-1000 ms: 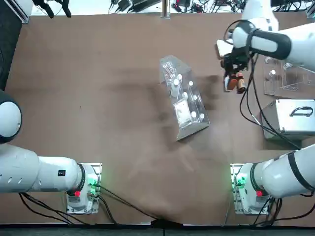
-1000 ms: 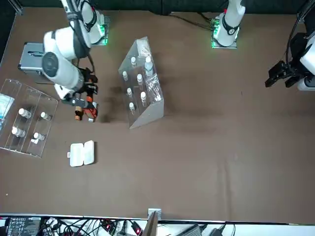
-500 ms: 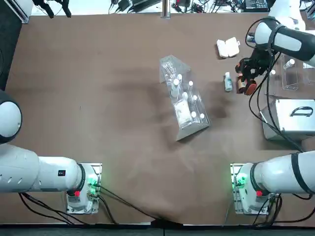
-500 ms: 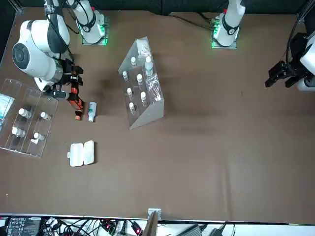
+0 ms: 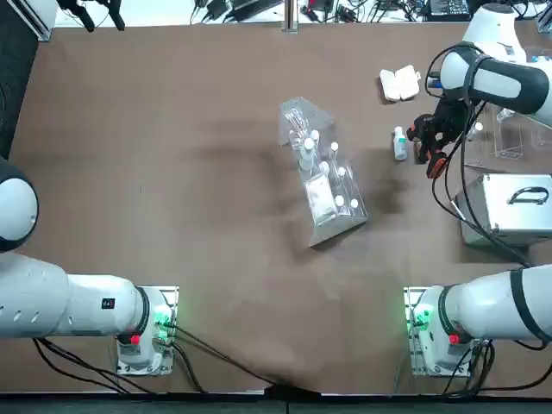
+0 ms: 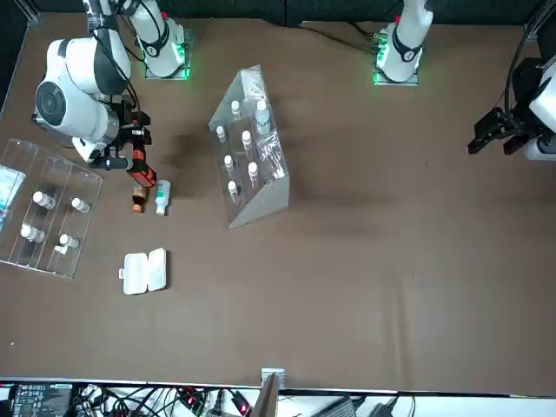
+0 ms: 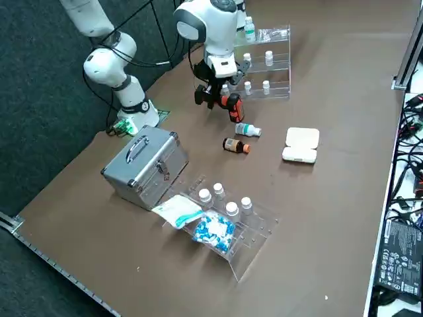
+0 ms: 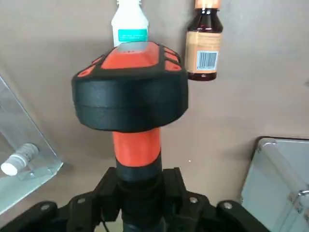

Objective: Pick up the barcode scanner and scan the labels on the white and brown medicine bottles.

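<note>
My right gripper [image 5: 429, 140] hangs at the table's far right side, shut on the barcode scanner [image 8: 130, 94] by its orange-red handle. The scanner's black head points down at the table. Just beyond the head lie the two medicine bottles on their sides, close together. The white bottle [image 8: 129, 25] has a teal band. The brown bottle [image 8: 204, 48] shows a barcode label. In the side view the scanner [image 7: 231, 105] hovers just next to the white bottle [image 7: 248, 129], with the brown bottle [image 7: 234, 145] a little further off.
A clear angled rack of white-capped vials [image 5: 323, 177] stands mid-table. A white hinged case [image 5: 399, 84] lies beyond the bottles. A metal case [image 5: 511, 207] sits at the right edge, with a clear tray of vials [image 5: 509, 129] behind it.
The gripper, with the scanner in it, moved off the bottles toward the right edge and uncovered the white bottle. It has since shifted slightly back toward them.
</note>
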Motion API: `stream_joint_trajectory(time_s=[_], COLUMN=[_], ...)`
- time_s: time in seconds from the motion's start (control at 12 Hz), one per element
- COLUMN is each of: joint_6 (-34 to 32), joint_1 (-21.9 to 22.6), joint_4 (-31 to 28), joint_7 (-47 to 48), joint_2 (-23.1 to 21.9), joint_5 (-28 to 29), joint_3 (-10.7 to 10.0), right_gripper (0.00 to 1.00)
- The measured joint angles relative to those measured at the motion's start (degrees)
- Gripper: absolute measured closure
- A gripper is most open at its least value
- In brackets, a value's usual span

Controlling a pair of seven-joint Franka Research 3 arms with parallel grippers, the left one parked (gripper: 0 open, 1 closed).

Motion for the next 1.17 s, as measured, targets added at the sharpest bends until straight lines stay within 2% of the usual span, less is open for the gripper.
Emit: stream_joint_trajectory(time_s=[0.33, 0.67, 1.17], joint_6=[-0.3, 3.1, 5.8], joint_1=[-0.3, -0.2, -0.3], joint_4=[-0.5, -0.5, -0.5], joint_7=[-2.3, -2.5, -2.5], joint_2=[0.4, 0.6, 3.5], joint_5=[0.3, 2.0, 2.9], joint_3=[0.0, 0.0, 0.0], right_gripper=[0.57, 0.57, 0.57])
